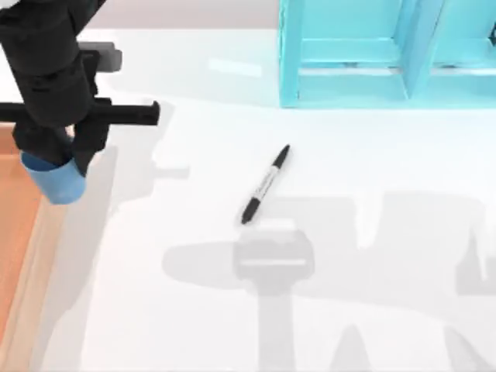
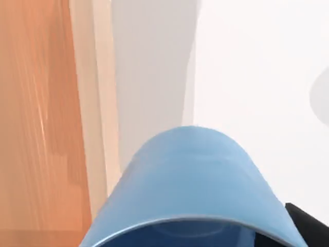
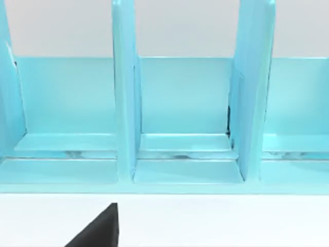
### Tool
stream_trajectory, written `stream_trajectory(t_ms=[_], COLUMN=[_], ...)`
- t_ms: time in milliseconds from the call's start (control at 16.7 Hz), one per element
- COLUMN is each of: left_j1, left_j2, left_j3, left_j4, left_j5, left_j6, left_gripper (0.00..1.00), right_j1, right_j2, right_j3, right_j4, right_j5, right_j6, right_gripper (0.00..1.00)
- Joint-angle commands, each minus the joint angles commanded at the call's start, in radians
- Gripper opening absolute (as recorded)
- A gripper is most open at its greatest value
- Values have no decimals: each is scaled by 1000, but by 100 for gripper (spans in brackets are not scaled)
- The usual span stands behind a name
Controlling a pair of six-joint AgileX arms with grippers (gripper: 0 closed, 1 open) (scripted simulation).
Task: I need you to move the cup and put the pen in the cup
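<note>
Your left pincer (image 1: 68, 155) was at the far left of the counter (image 1: 325, 310), pinching the cup (image 1: 56, 180); the blue tumbler hung under the black arm, tilted, right over the line where the white top met the orange strip (image 1: 15, 232) along the left edge. In the left wrist view the cup (image 2: 190, 185) sat close under the camera with that strip (image 2: 36, 128) off to its left, and I could not tell whether its base touched anything.

The pen (image 1: 266, 184) lay flat near the counter's middle, on a diagonal, one black end toward the turquoise shelf unit (image 1: 349, 70) at the back, well apart from the cup.

Right pincer: a dark corner of it (image 3: 97, 231) showed in the right wrist view, facing the shelf's compartments (image 3: 180, 103); I could not tell how its fingers stood.

Risks as judged from here:
- If you released the cup so near the edge, and tilted, it could tip or roll onto the orange strip
- A plain-sided tumbler could slip in the grip during the carry
- Set down too far from the pen, it would leave the right arm a long reach
- The cup being shorter than the pen, a careless drop could topple it
</note>
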Motion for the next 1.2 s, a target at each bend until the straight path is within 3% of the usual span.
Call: stream_trajectory(t_ms=[420,720,1200], left_j1=[-205,-200,-184], left_j2=[122,122,153], left_j3=[-81,-84,-220], left_j4=[238,240,409], left_j5=[-48,-45,-48], left_j6=[-210,-209,-189], left_gripper=[0,0,0], right_j1=[0,0,0], right_j2=[0,0,0], right_j3=[0,0,0], right_j4=[0,0,0], right_j5=[0,0,0], right_j6=[0,0,0], right_gripper=[100,100,100])
